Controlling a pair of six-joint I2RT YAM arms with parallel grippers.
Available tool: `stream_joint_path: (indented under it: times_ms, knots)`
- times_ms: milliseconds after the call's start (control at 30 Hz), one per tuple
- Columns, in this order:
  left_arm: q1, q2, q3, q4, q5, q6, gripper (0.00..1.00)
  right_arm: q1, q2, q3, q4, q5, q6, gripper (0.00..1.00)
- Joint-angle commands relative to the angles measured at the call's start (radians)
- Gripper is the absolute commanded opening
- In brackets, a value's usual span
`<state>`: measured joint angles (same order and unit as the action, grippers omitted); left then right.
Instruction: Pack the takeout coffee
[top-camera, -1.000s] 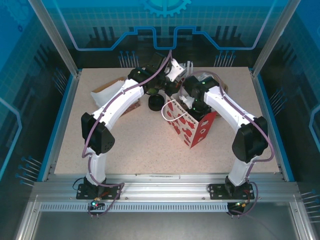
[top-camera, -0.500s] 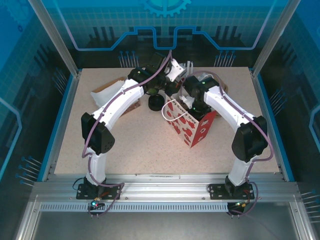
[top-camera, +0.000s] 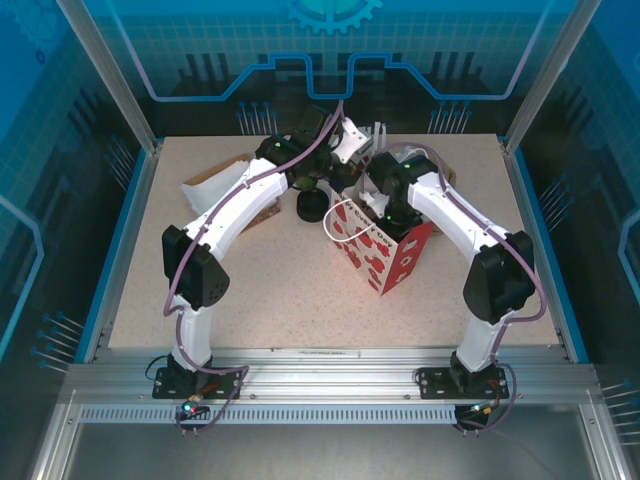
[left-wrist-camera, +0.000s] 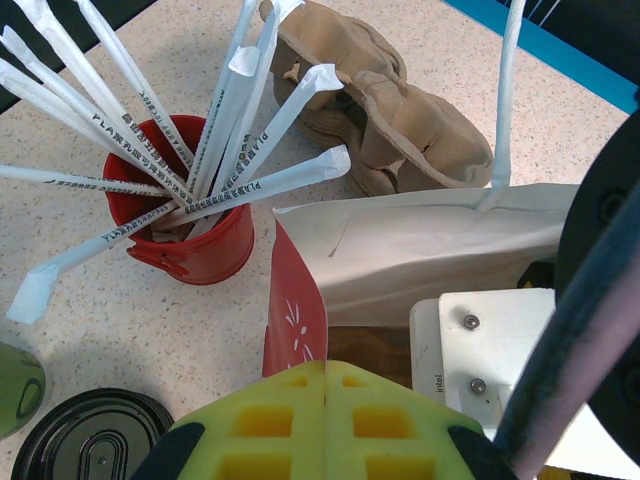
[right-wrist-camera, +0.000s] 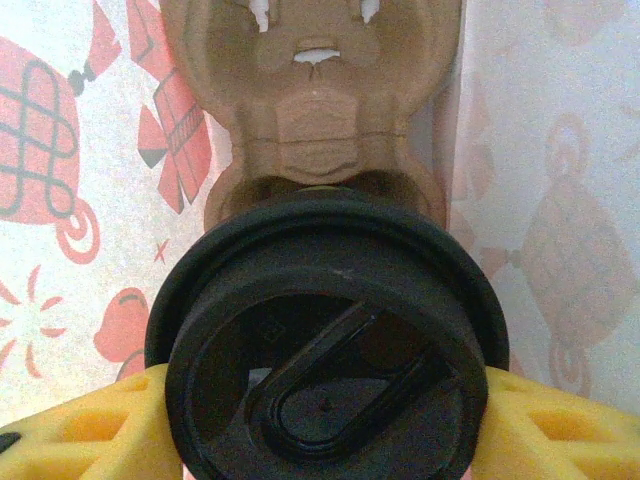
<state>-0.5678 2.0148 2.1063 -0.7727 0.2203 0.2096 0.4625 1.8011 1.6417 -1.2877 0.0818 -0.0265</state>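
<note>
I see a speckled beige tabletop (top-camera: 260, 290) edged in blue trim (top-camera: 118, 245), enclosed by aluminium posts (top-camera: 105, 70) and translucent blue panels (top-camera: 330, 40) printed with gear and circuit graphics. Lighting appears bright and even.

You are looking into a robotics lab test cell. Aluminium frame posts (top-camera: 105, 70) and a slotted rail (top-camera: 330, 362) box in a speckled counter (top-camera: 280, 290) with a blue edge. The walls are blue panels (top-camera: 330, 60) printed with circuit lines and a gear. Your left arm (top-camera: 235, 215) and right arm (top-camera: 465, 225) are bolted to that rail. The props are café stock: a red cup of wrapped straws (left-wrist-camera: 195, 235), a pulp cup carrier (left-wrist-camera: 400, 130) and a printed paper bag (top-camera: 385, 255).
</note>
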Motion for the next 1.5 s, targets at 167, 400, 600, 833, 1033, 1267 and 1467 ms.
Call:
stream_joint_path:
  times_ms: [167, 400, 600, 833, 1033, 1267, 1467]
  knots:
    - [-0.003, -0.034, -0.025, -0.031, -0.022, 0.010, 0.03, -0.025, 0.042, -0.030, 0.019, -0.004, -0.009, 0.33]
    - [-0.001, -0.035, -0.026, -0.033, -0.026, 0.012, 0.03, -0.028, 0.051, -0.034, 0.025, 0.003, -0.008, 0.33]
    - [-0.001, -0.037, -0.032, -0.032, -0.024, 0.009, 0.03, -0.028, 0.064, -0.040, 0.027, 0.018, -0.007, 0.33]
    - [0.000, -0.041, -0.039, -0.028, -0.026, 0.009, 0.03, -0.030, 0.083, -0.044, 0.034, 0.024, -0.007, 0.33]
    - [-0.001, -0.043, -0.044, -0.028, -0.027, 0.011, 0.03, -0.035, 0.093, -0.056, 0.046, 0.026, -0.009, 0.32]
    - [0.001, -0.045, -0.045, -0.028, -0.028, 0.012, 0.03, -0.042, 0.104, -0.086, 0.069, 0.036, -0.008, 0.32]
    - [0.002, -0.045, -0.054, -0.025, -0.024, 0.010, 0.03, -0.048, 0.129, -0.113, 0.099, 0.047, -0.003, 0.32]
